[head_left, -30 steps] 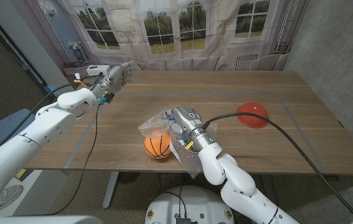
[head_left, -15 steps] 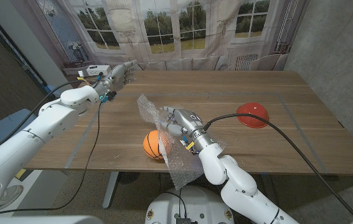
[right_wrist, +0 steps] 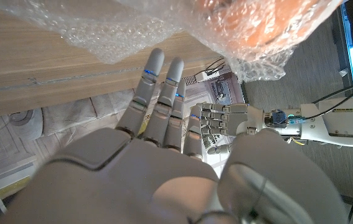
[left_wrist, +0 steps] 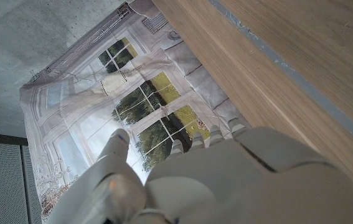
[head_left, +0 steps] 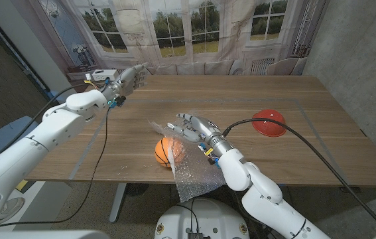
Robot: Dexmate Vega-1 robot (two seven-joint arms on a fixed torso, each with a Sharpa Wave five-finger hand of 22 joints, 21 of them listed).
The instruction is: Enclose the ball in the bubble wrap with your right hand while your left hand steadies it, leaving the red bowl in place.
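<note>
Draping step: bubble wrap [head_left: 186,169] lies partly over ball [head_left: 168,152] near table's [head_left: 307,143] front edge, sheet's lower end hanging off edge. Right hand [head_left: 192,126] just behind ball, fingers spread, holding nothing, likely placed to push film over. Left hand [head_left: 126,81] raised at far left, well apart, fingers apart, not steadying. Ball orange, ribbed; wrap clear, crinkly. Red bowl [head_left: 268,122] sits apart, right.

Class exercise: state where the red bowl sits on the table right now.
In the head view the red bowl sits on the wooden table toward the robot's right, well apart from the basketball and bubble wrap.
</note>
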